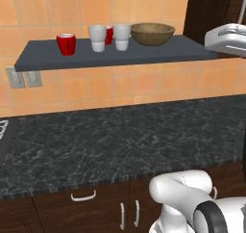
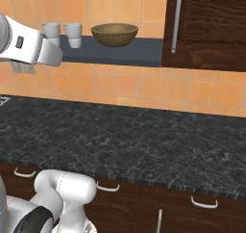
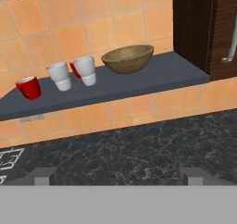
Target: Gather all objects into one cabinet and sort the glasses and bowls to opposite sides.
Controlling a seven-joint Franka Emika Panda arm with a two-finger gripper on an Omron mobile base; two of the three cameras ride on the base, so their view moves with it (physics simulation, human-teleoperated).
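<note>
Reaching toward the shelf [image 1: 48,58], the jaws stand apart and empty; crowding may let them knock a white cup [image 3: 59,75] or the hidden red mug [image 3: 74,68] beside the bowl [image 3: 127,58].

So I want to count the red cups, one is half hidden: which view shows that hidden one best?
The left base view: the hidden red cup peeks between the white cups. In the hand view only a sliver shows.

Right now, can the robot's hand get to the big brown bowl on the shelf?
Probably yes. The brown bowl sits at the open front of the dark shelf, with the white cups off to one side and nothing between it and the hand, which faces it from farther back.
</note>
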